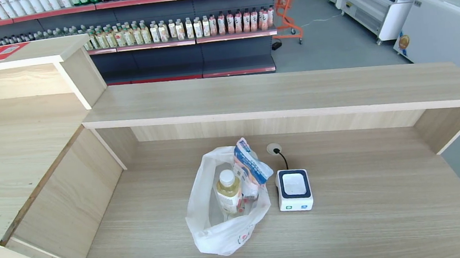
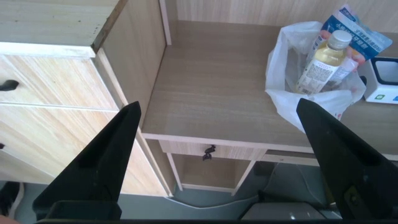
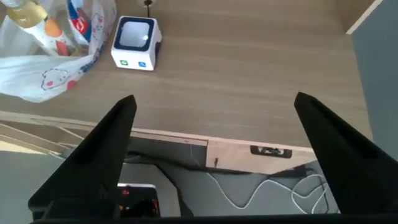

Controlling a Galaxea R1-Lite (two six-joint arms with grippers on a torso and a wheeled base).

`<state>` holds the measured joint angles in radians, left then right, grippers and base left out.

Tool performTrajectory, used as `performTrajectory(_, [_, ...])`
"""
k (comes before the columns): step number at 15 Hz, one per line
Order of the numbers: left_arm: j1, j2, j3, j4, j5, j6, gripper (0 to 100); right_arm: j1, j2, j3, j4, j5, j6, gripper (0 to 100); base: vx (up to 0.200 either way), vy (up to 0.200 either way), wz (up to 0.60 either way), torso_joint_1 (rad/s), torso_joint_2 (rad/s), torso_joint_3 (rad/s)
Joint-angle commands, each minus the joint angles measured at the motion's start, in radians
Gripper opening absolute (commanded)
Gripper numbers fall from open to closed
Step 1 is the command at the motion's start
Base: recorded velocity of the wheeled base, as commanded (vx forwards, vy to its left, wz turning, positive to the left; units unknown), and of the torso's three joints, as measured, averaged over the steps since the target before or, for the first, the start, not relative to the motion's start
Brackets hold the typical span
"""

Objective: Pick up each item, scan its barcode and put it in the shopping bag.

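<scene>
Shopping bag [image 1: 226, 219] on counter [image 1: 371, 212], just left of scanner [image 1: 294, 189], holds bottle [image 1: 229, 191] and snack packet [image 1: 252, 166], so task looks finished; left gripper [image 2: 217, 106] and right gripper [image 3: 216, 98] spread wide, empty, off the near edge.

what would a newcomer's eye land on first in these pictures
A white plastic bag sits in the middle of the counter, with a yellowish bottle and a blue-and-white packet standing in it. Just to its right is a white scanner with a black cable. The left gripper and right gripper are open, back off the counter's front edge.
</scene>
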<state>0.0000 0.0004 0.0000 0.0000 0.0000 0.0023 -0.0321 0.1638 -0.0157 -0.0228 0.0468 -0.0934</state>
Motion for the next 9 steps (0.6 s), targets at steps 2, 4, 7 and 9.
performTrajectory(2, [0.0,0.001,0.0,0.0,0.0,-0.001,100,0.001,-0.099,0.013,0.035,0.022,0.009,100,0.0,0.0,0.0,0.0,0.0,0.0])
performTrajectory(4, [0.0,0.0,0.0,0.0,0.0,-0.001,100,0.035,-0.164,0.011,0.038,0.022,0.006,100,0.0,0.0,0.0,0.0,0.0,0.0])
performTrajectory(7, [0.0,0.0,0.0,0.0,0.0,0.001,100,0.037,-0.164,0.011,0.038,0.021,0.004,0,0.0,0.0,0.0,0.0,0.0,0.0])
performTrajectory(9, [0.0,0.0,0.0,0.0,0.0,-0.001,100,0.037,-0.164,0.011,0.038,0.021,0.004,0,0.0,0.0,0.0,0.0,0.0,0.0])
